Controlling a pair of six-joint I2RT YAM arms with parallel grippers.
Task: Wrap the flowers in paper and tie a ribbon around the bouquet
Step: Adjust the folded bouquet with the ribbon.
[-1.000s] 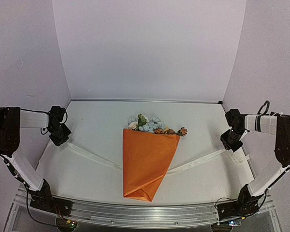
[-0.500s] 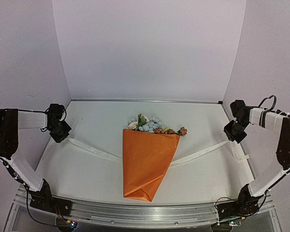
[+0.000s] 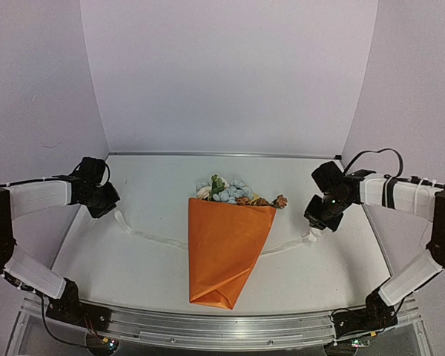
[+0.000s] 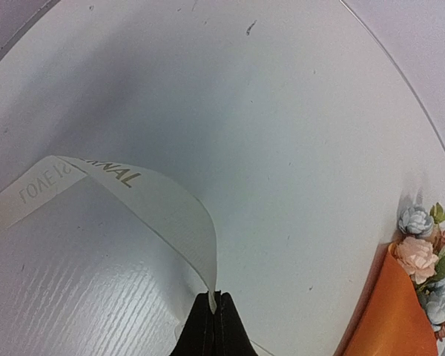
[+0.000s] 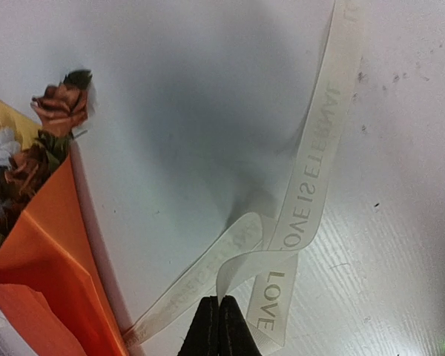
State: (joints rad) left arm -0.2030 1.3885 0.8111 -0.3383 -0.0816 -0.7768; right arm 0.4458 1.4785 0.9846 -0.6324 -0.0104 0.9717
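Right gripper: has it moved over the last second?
Yes. The right gripper has swung inward, away from the right wall and toward the bouquet, shut on the ribbon.

The white worktop (image 3: 133,274), faintly wood-grained and marked with a few dark specks, carries the bouquet (image 3: 226,245) lying flat near its middle. The orange paper's narrow end points toward the near edge, and the flowers (image 3: 224,189) face the back wall. A cream ribbon (image 3: 152,236) lies across the surface, slipping under the cone from both sides, its outer stretches lifting off the worktop.
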